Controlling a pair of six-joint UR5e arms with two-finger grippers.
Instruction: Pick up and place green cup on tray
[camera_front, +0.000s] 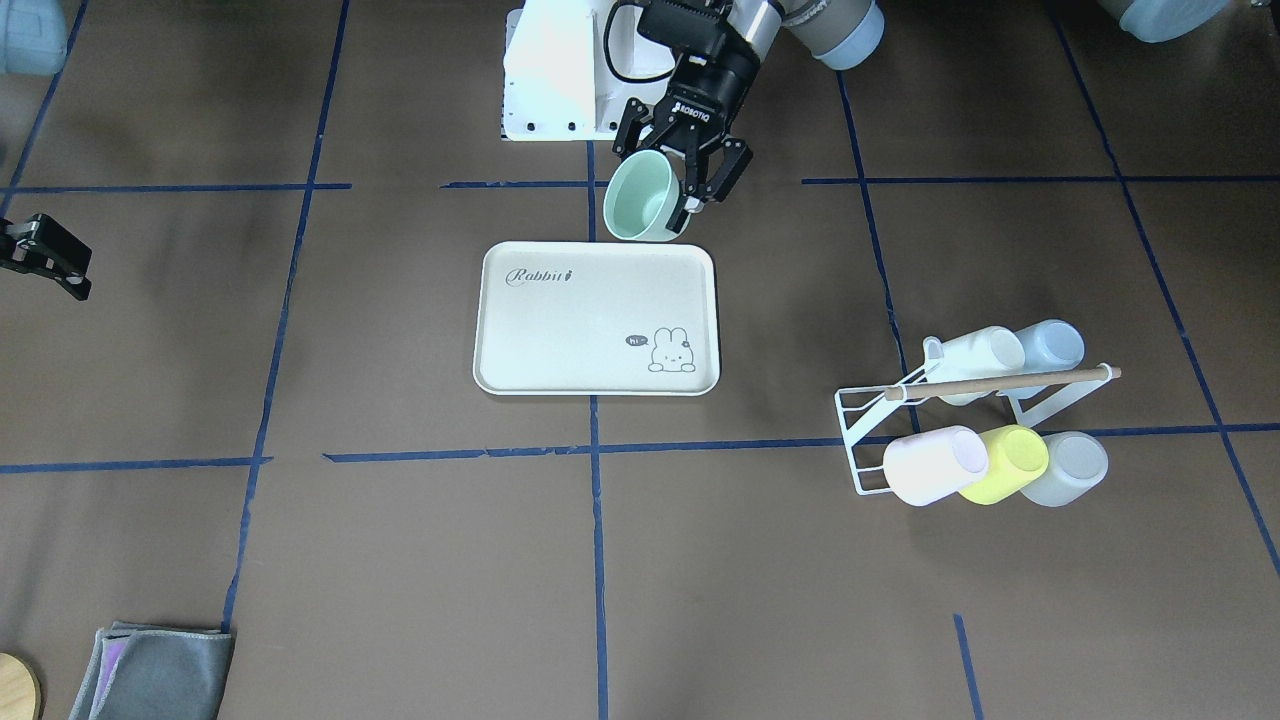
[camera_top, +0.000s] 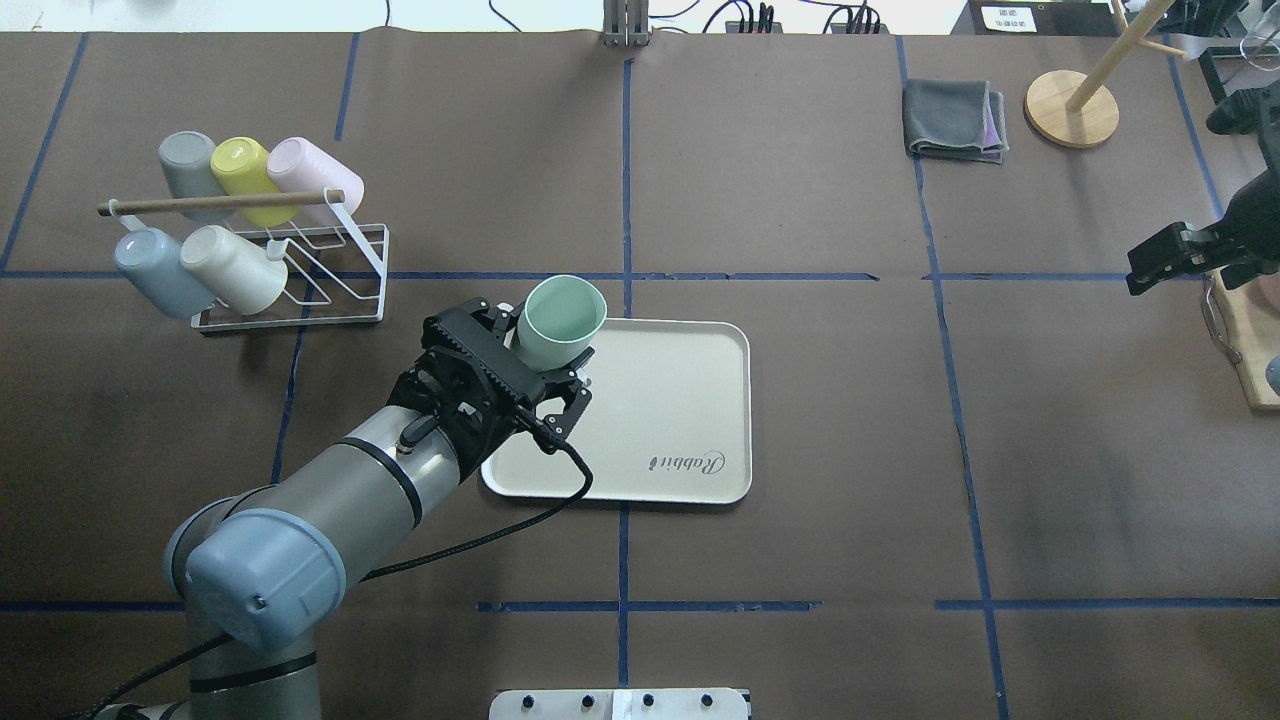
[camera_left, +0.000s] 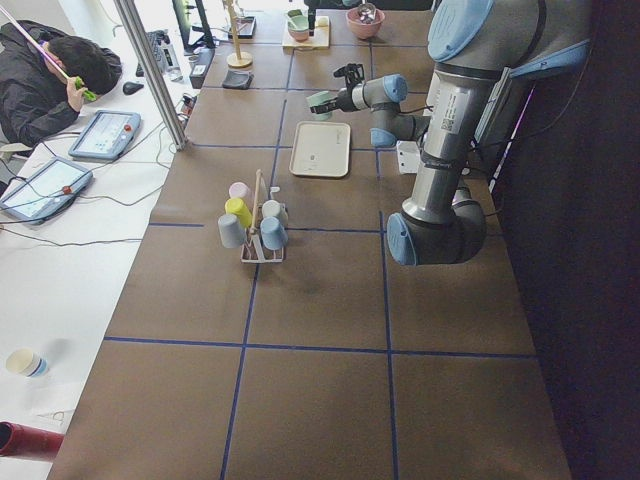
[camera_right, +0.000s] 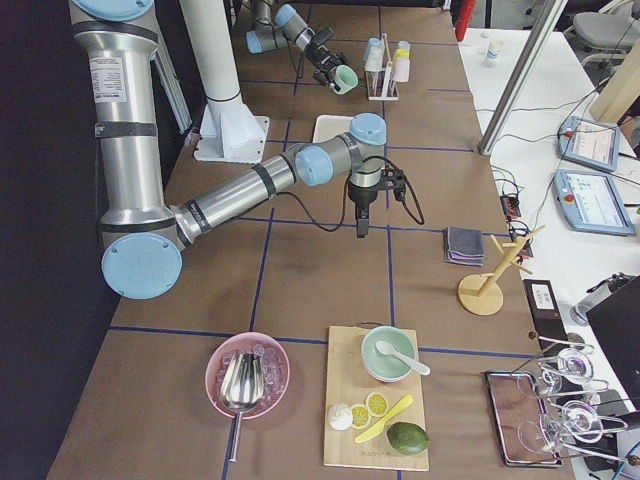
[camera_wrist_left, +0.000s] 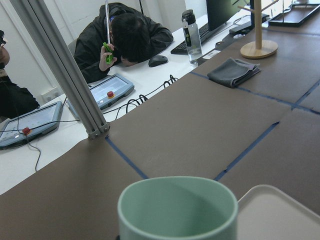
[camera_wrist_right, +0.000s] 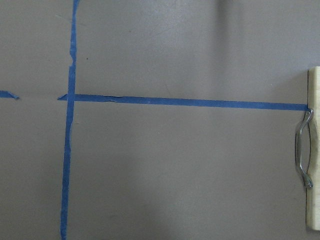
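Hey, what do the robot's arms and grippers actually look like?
The left arm and right arm are silver-grey tubes with light blue joint caps. The left gripper is black and two-fingered, with white ROBOTIQ lettering and a black cable looping off its wrist. The right gripper is black too.

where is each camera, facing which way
Front-facing: across brown table, facing robot; left hand holds pale mint-green plastic cup
Overhead: behind robot, looking down; left arm, cream rectangular tray
Exterior left: table's left end; left arm near
Exterior right: opposite end; right arm near
Left wrist: past cup rim toward white desks
Right wrist: straight down at table
First two share cup, tray
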